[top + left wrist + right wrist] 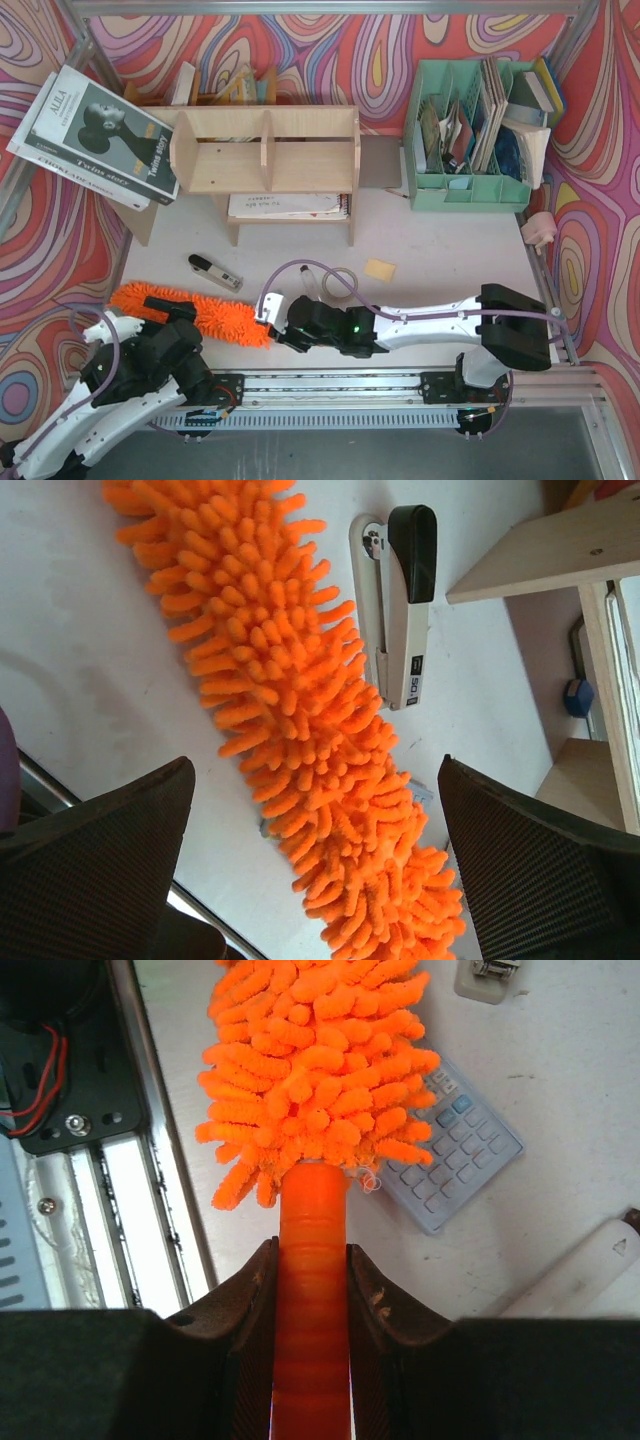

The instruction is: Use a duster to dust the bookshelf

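Duster point(195, 312) is held over surface point(440, 250) at the near edge, well apart from bookshelf point(265, 150). Right end effector point(312, 1260) clamped on handle point(312, 1205) just below the shaggy head. Left end effector point(315, 780) hovers over the head, fingers wide apart, holding nothing. Judgement: light. Head soft and floppy, so poor purchase there. Handle stiff but smooth; may twist or slip. Handle near head looks the sound grip.
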`<action>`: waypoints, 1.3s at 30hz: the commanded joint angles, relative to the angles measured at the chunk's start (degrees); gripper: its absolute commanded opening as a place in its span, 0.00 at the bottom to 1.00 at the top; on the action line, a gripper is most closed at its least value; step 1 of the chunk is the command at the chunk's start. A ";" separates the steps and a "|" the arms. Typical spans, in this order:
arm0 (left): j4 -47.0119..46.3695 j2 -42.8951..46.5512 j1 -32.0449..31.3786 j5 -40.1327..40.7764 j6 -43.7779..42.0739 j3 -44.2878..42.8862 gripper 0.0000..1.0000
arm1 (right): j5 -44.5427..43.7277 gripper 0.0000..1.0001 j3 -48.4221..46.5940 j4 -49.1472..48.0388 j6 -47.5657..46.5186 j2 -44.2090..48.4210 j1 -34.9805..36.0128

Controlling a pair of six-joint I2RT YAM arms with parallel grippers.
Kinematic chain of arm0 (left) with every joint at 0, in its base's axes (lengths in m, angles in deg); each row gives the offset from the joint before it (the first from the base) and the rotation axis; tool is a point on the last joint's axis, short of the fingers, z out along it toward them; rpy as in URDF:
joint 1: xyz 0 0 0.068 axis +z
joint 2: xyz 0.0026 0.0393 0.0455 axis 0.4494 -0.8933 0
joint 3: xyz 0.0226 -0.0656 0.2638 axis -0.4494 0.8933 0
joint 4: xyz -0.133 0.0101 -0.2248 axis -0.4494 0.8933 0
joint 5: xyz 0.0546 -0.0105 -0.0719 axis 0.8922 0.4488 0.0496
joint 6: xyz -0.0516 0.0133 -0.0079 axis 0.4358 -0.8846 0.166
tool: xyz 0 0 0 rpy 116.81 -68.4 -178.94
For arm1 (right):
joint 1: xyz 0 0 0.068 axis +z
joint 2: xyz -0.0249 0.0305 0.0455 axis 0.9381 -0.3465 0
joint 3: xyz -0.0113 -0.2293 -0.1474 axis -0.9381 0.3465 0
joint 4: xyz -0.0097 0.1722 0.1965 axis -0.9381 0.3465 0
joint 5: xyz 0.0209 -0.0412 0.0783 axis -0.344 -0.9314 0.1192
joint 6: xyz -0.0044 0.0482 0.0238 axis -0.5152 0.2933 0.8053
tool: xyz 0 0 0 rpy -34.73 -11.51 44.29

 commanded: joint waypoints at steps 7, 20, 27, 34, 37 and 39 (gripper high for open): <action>-11.14 5.15 -0.09 -2.04 -7.00 7.08 0.98 | -5.78 0.00 -3.22 -4.98 6.31 2.85 2.29; -22.63 4.19 -0.10 -2.97 -12.88 12.47 0.89 | -4.29 0.00 -4.84 -6.82 11.00 3.66 3.68; -30.26 5.82 -0.06 -1.91 -18.56 13.56 0.75 | -2.63 0.00 -5.54 -6.74 11.14 4.17 4.15; -32.34 8.27 -0.08 -0.99 -21.54 13.24 0.54 | -2.35 0.00 -6.90 -6.58 11.14 4.92 4.28; -31.16 8.75 -0.10 -0.50 -21.52 12.30 0.41 | -2.31 0.00 -7.26 -6.44 11.10 5.13 4.30; -29.86 8.77 -0.08 0.01 -20.94 11.39 0.28 | -2.05 0.00 -7.66 -6.20 10.97 5.01 4.26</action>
